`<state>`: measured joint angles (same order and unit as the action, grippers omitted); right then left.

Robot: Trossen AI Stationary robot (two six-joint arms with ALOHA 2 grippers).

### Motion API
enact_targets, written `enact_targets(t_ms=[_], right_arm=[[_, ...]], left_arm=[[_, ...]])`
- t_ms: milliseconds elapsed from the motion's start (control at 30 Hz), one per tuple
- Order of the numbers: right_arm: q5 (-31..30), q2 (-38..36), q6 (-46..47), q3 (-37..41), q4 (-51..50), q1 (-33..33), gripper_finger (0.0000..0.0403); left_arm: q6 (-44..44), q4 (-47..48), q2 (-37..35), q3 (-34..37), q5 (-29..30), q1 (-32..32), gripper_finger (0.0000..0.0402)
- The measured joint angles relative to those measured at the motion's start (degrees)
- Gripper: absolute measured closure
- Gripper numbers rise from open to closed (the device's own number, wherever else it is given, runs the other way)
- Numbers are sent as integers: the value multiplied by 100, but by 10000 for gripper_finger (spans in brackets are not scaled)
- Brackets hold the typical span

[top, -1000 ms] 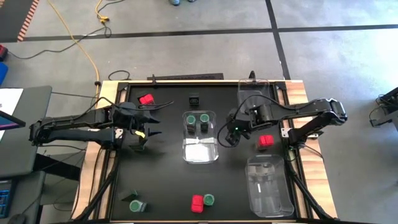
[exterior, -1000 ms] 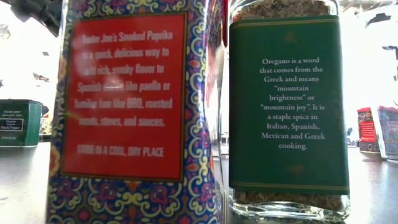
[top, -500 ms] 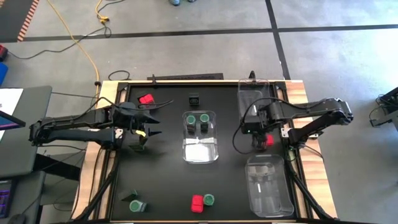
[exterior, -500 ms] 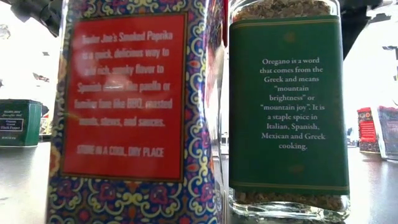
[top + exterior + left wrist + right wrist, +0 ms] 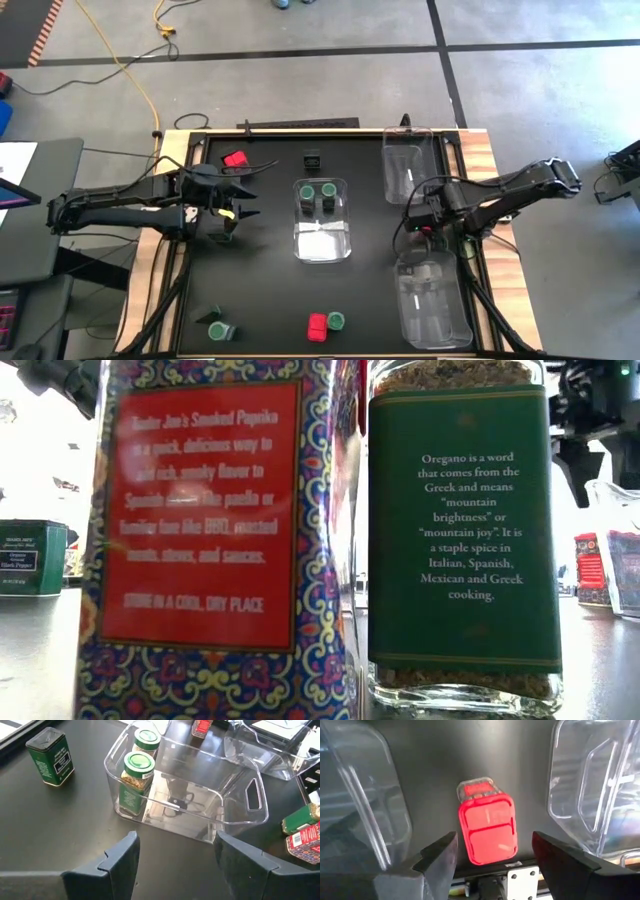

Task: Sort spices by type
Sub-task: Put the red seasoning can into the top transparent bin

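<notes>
The red spice box [image 5: 487, 822] lies on the black bench [image 5: 270, 280] between 2 clear plastic bins [image 5: 430, 300]. The right wrist view shows it, under the right pincer [image 5: 492, 851], whose fingers stand open astride it; overhead, the arm hides most of it. 1 second earlier this pincer was nearer the middle bin [image 5: 322, 222]. The left pincer [image 5: 175, 857] is open, empty, beside that bin.

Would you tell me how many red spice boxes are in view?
3 red boxes: one upper left in the high view, one bottom middle, one at right below the right arm's jaws. Others may be hidden.
</notes>
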<state>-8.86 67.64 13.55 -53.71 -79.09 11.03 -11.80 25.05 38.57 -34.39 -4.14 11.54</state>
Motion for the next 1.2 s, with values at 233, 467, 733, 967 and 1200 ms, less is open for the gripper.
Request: enact_targets(t_ms=[233, 467, 733, 967, 1200], right_arm=[[0, 8, -288, 411, 123, -164, 112], [0, 19, -445, 572, 249, -241, 112], [0, 19, -501, 574, 380, -462, 112], [277, 21, -432, 574, 669, -541, 112], [278, 21, -13, 574, 676, -547, 112]], left_arm=[[-1, -1, 0, 0, 0, 1, 159], [-1, -1, 0, 0, 0, -1, 159], [-1, -1, 0, 0, 0, -1, 159], [17, -1, 0, 0, 0, 0, 159], [147, -1, 0, 0, 0, 0, 159]])
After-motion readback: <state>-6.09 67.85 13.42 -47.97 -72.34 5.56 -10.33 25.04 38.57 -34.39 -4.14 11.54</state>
